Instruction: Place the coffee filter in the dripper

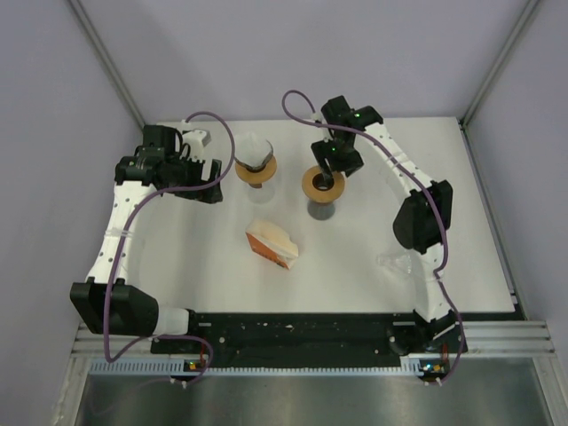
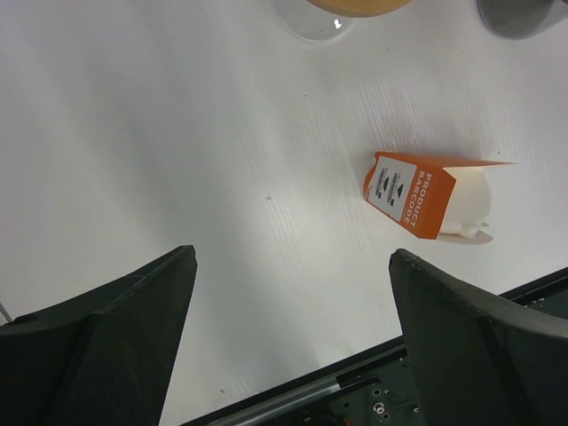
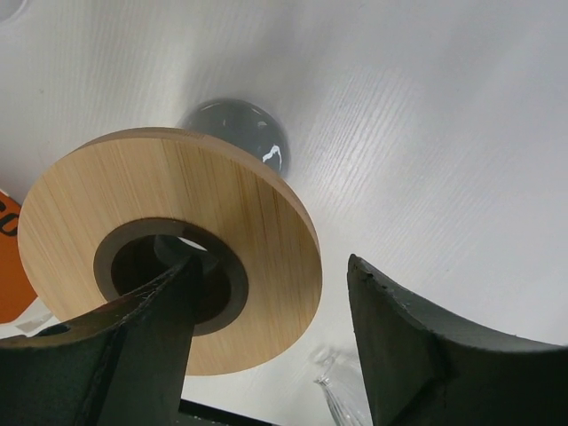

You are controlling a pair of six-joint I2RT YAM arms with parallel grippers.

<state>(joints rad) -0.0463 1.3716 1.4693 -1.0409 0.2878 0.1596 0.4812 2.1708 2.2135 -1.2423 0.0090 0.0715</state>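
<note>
An orange filter box (image 1: 271, 245) lies on its side mid-table, with white paper filters (image 2: 470, 200) showing at its open end; it also shows in the left wrist view (image 2: 410, 193). A dripper with a wooden collar and a clear cone (image 1: 256, 164) stands at the back. A second wooden ring (image 1: 321, 184) sits on a dark grey vessel (image 3: 235, 129). My left gripper (image 1: 211, 180) is open and empty to the left of the dripper (image 2: 293, 257). My right gripper (image 3: 273, 264) is open right over the wooden ring (image 3: 248, 204), one finger over its hole and one outside the rim.
A clear glass piece (image 1: 395, 262) lies on the table at the right, beside the right arm; its edge shows in the right wrist view (image 3: 342, 395). The black base rail (image 1: 302, 330) runs along the near edge. Grey walls close in the left, back and right.
</note>
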